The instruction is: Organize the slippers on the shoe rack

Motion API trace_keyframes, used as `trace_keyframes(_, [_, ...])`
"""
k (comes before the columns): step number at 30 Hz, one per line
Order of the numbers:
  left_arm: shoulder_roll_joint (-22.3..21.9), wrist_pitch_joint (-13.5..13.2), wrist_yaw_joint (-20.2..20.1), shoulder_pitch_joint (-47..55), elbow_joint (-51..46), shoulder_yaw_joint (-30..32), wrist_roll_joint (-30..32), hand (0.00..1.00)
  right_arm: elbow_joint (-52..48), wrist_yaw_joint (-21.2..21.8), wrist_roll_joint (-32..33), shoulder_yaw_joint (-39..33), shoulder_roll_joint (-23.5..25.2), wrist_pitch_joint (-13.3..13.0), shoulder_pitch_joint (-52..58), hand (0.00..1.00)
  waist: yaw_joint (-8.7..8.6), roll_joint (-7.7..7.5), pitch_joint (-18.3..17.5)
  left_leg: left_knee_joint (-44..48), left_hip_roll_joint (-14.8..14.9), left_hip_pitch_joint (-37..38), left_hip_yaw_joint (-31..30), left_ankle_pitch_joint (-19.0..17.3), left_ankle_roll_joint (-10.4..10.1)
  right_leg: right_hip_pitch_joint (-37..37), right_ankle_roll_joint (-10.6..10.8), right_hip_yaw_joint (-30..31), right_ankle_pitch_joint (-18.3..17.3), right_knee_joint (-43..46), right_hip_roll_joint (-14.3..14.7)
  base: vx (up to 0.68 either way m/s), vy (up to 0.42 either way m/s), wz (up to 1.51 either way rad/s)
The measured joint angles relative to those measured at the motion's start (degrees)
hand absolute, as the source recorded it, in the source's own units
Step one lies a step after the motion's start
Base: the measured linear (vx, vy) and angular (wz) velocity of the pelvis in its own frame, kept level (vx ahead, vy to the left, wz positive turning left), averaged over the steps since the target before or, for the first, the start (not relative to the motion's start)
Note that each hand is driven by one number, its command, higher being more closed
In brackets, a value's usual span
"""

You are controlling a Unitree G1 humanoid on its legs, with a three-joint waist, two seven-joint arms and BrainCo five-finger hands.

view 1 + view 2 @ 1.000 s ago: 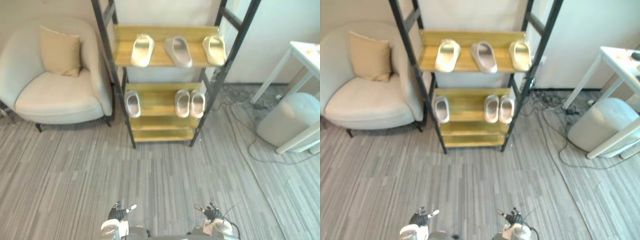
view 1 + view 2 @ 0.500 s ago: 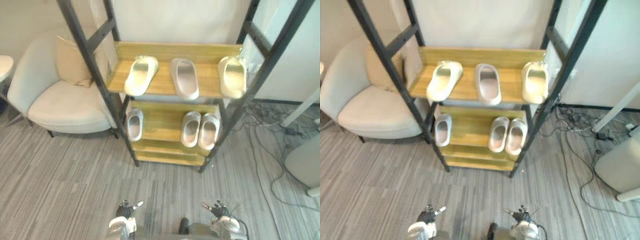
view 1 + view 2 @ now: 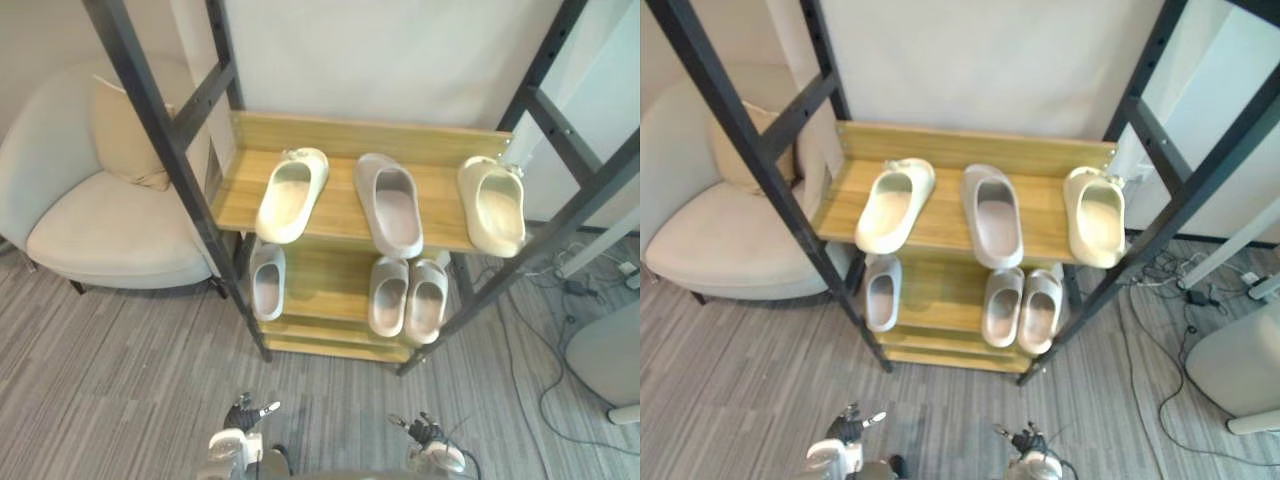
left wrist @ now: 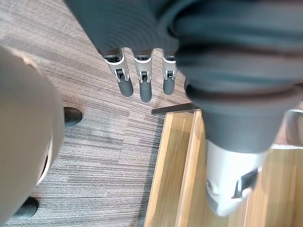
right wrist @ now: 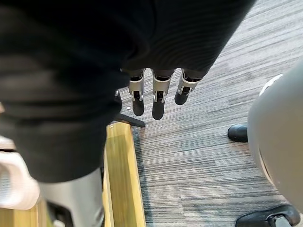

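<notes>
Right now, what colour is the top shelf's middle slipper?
The middle slipper is greyish-pink, clearest in left eye view.

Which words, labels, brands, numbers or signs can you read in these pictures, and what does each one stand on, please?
None: no word, number or sign can be read in any view.
The upper-shelf slippers, the lower-shelf slippers, the shoe rack, the armchair and its cushion all show plain surfaces. Any moulded mark on a slipper would be too small to make out.

no text readable on slippers (image 3: 291, 194), none on shoe rack (image 3: 340, 135)
</notes>
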Motion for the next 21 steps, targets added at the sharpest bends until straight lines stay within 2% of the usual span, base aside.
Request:
trace_keyframes(1, [0.2, 0.1, 0.0, 0.0, 0.0, -0.1, 0.1, 0.00, -0.4, 0.0, 0.0, 0.0, -0.2, -0.1, 0.0, 0.00, -0.34, -0.14, 0.3, -0.3, -0.3, 1.1, -0.3, -0.4, 0.6, -3.3, 1.0, 0.0, -0.4, 6.6, -1.3, 0.02, 0.124, 0.16])
trace_keyframes(2, [0.5, 0.3, 0.1, 0.1, 0.2, -0.1, 0.1, 0.00, -0.4, 0.0, 0.0, 0.1, -0.3, -0.2, 0.2, 0.00, -0.60, 0.19, 0.3, -0.5, -0.4, 1.9, -0.9, -0.8, 0.7, -3.9, 0.8, 0.1, -2.1, 8.0, -1.5, 0.03, 0.080, 0.28])
trace_keyframes(4, [0.7, 0.2, 0.1, 0.3, 0.1, -0.1, 0.1, 0.00, -0.3, 0.0, 0.0, 0.3, -0.2, -0.3, 0.7, 0.00, -0.60, -0.35, -0.1, -0.3, -0.7, 2.5, -2.1, -1.5, 0.4, -3.7, 0.6, 0.3, -3.7, 4.3, -1.3, 0.02, 0.040, 0.38])
trace_keyframes(6, [1.7, 0.1, 0.1, 0.8, 0.3, 0.0, 0.1, 0.00, 0.7, 0.0, 0.0, 0.4, -0.1, -0.3, 1.7, 0.00, -0.63, -2.45, -1.6, -0.2, -3.1, 1.8, -4.1, -1.8, -0.1, -3.5, 0.1, 2.2, 0.5, -5.5, -1.8, 0.05, -0.038, 0.48])
trace_keyframes(8, [1.7, 0.2, 0.2, 1.3, 1.4, 0.2, 0.1, 0.00, 2.2, 0.0, 0.0, 0.0, -0.9, -0.1, 1.9, 0.00, -0.57, -1.99, -3.6, -0.5, -3.0, 1.6, -4.8, -1.6, -0.6, -1.4, 0.5, 2.0, 0.2, -11.2, -1.0, 0.16, -0.107, 0.15])
trace_keyframes(10, [1.4, 0.3, 0.2, 1.8, 2.8, 0.4, 0.2, 0.00, 2.8, 0.1, 0.0, 0.0, -1.9, 0.1, 1.8, 0.00, -0.52, -0.08, -4.0, -1.3, -2.4, 1.9, -5.0, -1.3, -1.0, 0.8, 0.3, 1.8, 1.1, -15.3, 0.3, 0.17, -0.084, -0.04])
trace_keyframes(12, [1.3, 0.3, 0.2, 2.3, 3.9, 0.5, 0.1, 0.00, 4.5, 0.1, 0.0, -0.2, -3.2, 0.2, 1.9, 0.00, -0.59, 0.86, -4.6, -2.6, -2.0, 2.9, -5.5, -1.2, -1.2, 2.4, 0.0, 1.6, 2.0, -17.9, 1.4, 0.11, -0.047, 0.00])
trace_keyframes(18, [2.2, 0.3, 0.0, 2.2, 4.5, -1.6, 0.3, 0.00, 6.5, 0.0, 0.1, 0.0, -3.9, 0.2, 1.9, 0.00, -0.66, 0.39, -4.9, -4.1, -1.5, 3.8, -6.4, -1.1, -1.3, 4.4, -0.3, 1.9, 3.7, -22.1, 2.7, 0.05, -0.020, -0.07])
trace_keyframes(21, [2.9, 0.3, 0.0, 2.2, 4.6, -1.9, 0.4, 0.00, 6.6, 0.0, 0.1, 0.1, -3.8, 0.2, 2.0, 0.00, -0.68, -0.50, -4.9, -4.3, -2.0, 3.9, -6.5, -1.1, -1.2, 5.1, -0.2, 2.2, 4.6, -23.6, 2.4, 0.01, 0.044, -0.01])
